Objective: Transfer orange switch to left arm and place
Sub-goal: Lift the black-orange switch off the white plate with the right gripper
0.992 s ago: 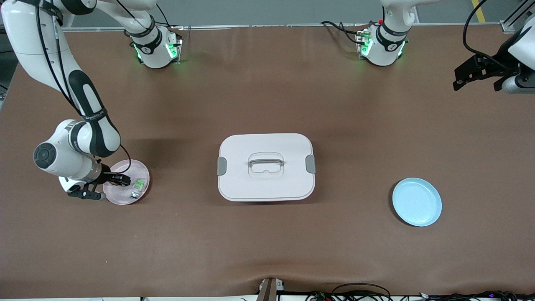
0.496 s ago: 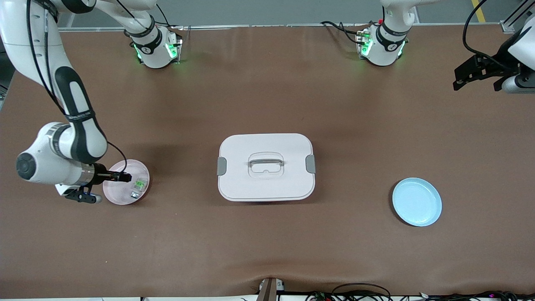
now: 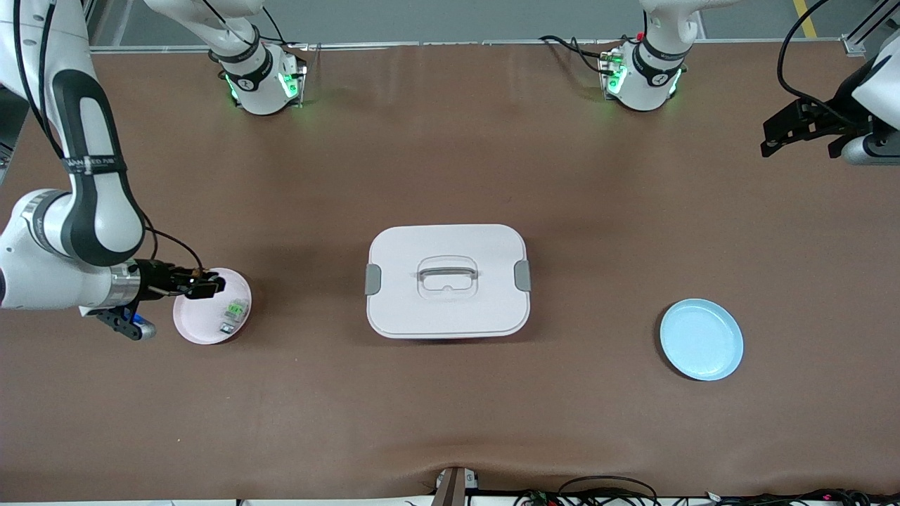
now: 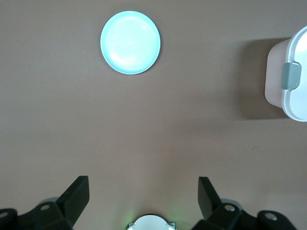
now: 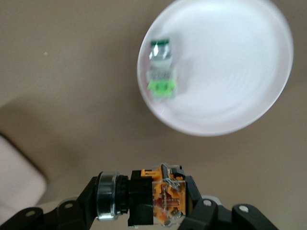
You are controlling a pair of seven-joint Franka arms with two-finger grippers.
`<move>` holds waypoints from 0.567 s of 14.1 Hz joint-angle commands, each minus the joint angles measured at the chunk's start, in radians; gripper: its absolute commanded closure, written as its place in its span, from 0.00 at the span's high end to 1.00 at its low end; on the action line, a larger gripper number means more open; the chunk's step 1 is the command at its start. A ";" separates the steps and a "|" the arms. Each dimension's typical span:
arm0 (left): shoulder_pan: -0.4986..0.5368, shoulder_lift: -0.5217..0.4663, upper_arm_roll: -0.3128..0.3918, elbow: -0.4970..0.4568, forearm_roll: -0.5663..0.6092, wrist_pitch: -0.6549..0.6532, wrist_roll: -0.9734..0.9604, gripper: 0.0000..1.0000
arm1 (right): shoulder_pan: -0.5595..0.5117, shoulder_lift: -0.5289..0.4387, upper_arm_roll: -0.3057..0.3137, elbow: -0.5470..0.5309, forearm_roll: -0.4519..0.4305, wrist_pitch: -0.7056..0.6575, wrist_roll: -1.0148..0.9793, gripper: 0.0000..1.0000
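My right gripper [image 3: 207,284] is shut on the orange switch [image 5: 153,195], a stubby black part with orange bands and a clear end, and holds it well up by the pink plate [image 3: 200,330] at the right arm's end of the table. The switch shows between the jaws in the right wrist view, with the pink plate [image 5: 230,72] below. My left gripper [image 3: 801,130] is open and empty, up in the air over the table's edge at the left arm's end. The white box [image 3: 448,280] stands in the middle of the table, and its corner shows in the left wrist view [image 4: 292,76].
A small green-and-clear part [image 3: 234,309] lies on the pink plate, also in the right wrist view [image 5: 160,72]. An empty light-blue plate [image 3: 702,339] sits toward the left arm's end, also in the left wrist view [image 4: 130,42]. Cables lie along the table's near edge.
My right gripper has risen off the pink plate with the orange switch in it and the right arm has swung outward toward its end of the table. The left arm has barely moved.
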 commanded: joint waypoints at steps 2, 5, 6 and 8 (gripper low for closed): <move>0.003 -0.004 0.000 0.003 0.010 0.004 -0.002 1.00 | 0.047 -0.061 0.001 -0.008 0.083 -0.079 0.228 0.00; 0.003 -0.004 0.001 0.003 0.009 0.003 -0.002 1.00 | 0.143 -0.082 0.005 0.036 0.096 -0.093 0.484 0.00; 0.003 -0.002 0.000 0.003 0.001 0.003 0.000 1.00 | 0.181 -0.079 0.004 0.076 0.117 -0.099 0.588 0.00; -0.002 0.013 -0.002 0.005 -0.014 0.003 -0.002 1.00 | 0.250 -0.074 0.004 0.144 0.145 -0.101 0.757 0.00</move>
